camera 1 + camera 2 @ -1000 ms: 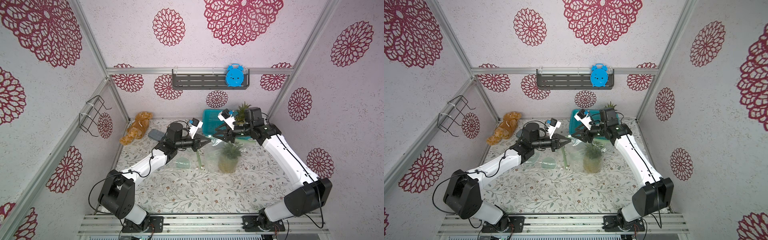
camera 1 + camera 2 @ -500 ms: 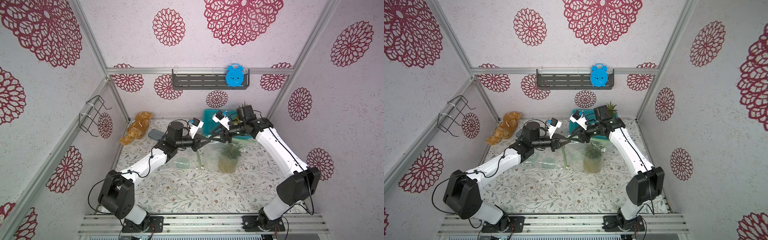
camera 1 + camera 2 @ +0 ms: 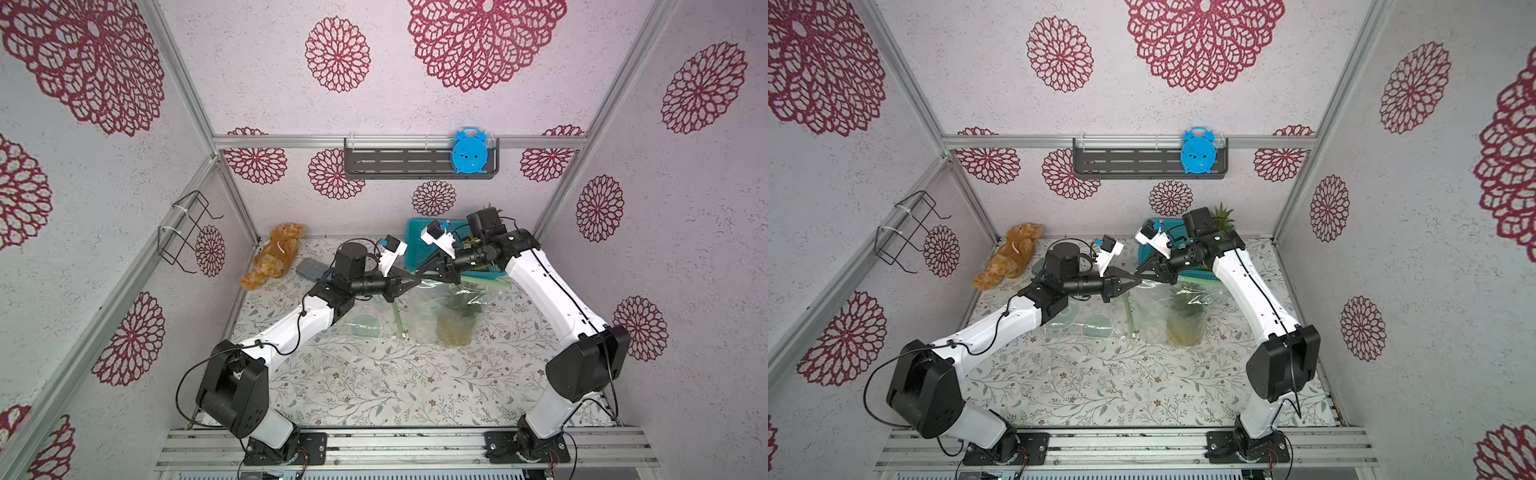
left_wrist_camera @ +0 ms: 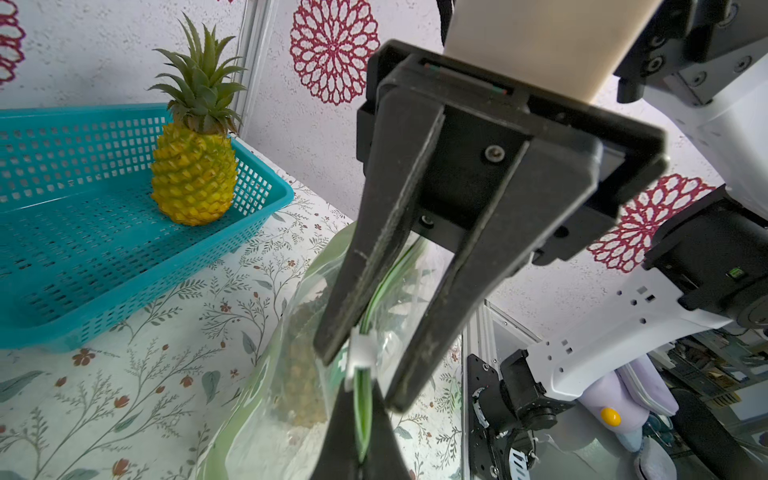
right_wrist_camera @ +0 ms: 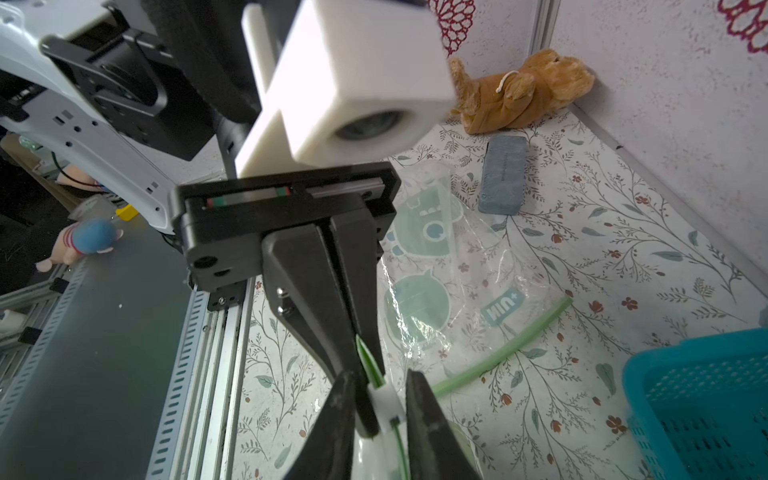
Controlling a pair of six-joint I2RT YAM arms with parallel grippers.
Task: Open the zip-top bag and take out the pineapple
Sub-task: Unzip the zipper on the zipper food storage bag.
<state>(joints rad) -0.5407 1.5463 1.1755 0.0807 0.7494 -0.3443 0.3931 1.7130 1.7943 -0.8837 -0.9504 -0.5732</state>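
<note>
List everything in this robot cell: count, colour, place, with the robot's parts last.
held bag: 1, clear, mid-table, top held up
slider: 1, white, on its green zip
bagged pineapple: 1, yellowish, inside held bag
flat bag: 1, clear, green prints, lying beside it
basket: 1, teal, table rear
basket pineapple: 1, yellow, upright in basket
bear: 1, brown, rear left corner
block: 1, grey, beside bear
clock: 1, blue, on shelf
shelf: 1, grey, back wall
rack: 1, black wire, left wall
table: 1, floral, cell floor
left gripper: 1, black, shut on held bag's zip
right gripper: 1, black, jaws astride slider
</note>
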